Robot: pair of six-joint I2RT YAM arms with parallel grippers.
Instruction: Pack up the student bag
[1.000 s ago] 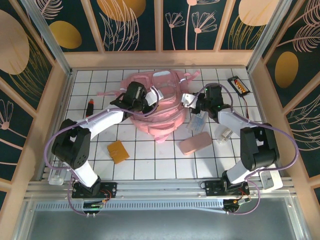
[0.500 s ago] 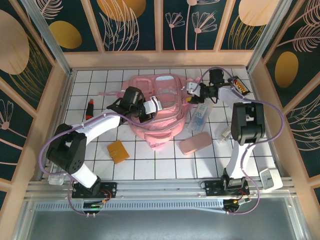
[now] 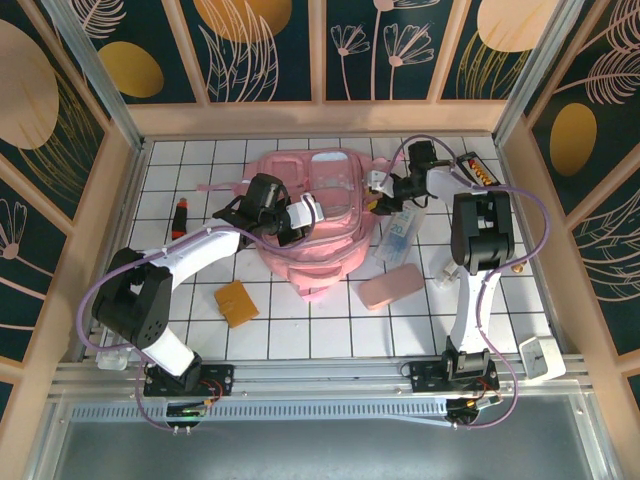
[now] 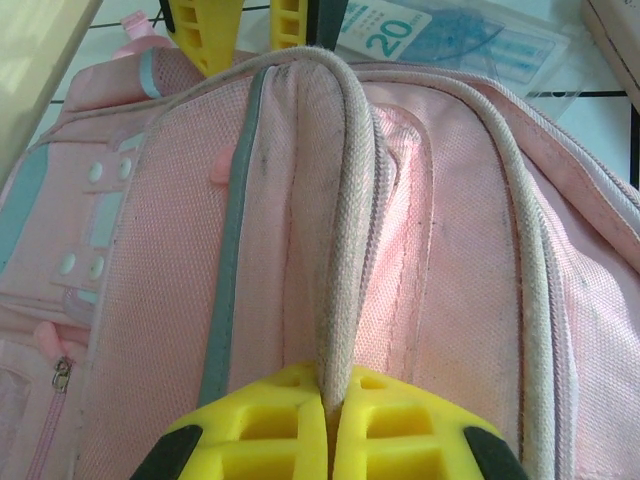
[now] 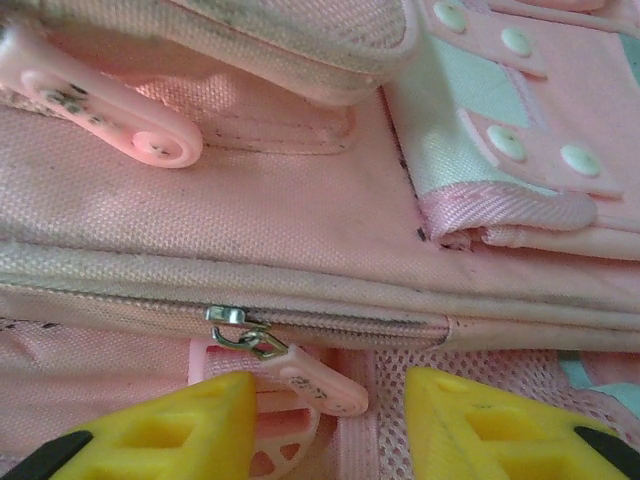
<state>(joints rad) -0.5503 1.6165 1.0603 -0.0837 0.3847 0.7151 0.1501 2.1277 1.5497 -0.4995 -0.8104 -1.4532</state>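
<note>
The student bag (image 3: 320,215) lies at the middle back of the white gridded worktop (image 3: 300,330), front pockets up. The left gripper (image 3: 312,212) reaches in from the left over the bag's middle. In the left wrist view its jaws (image 4: 330,400) are pressed together on a raised corded seam (image 4: 335,200) of the bag, pinching it into a ridge.

The right gripper (image 3: 376,195) sits at the bag's right edge. In the right wrist view its jaws (image 5: 330,400) stand apart, with a pink zip pull (image 5: 300,375) between the yellow fingers, nearer the left one. I cannot tell whether it touches either finger.

Just right of the bag lies a clear ruler sleeve (image 3: 398,232), and nearer the arms a small pink case (image 3: 392,287). A tan pad (image 3: 236,303) lies front left, and a red pen (image 3: 181,216) is off to the left.
</note>
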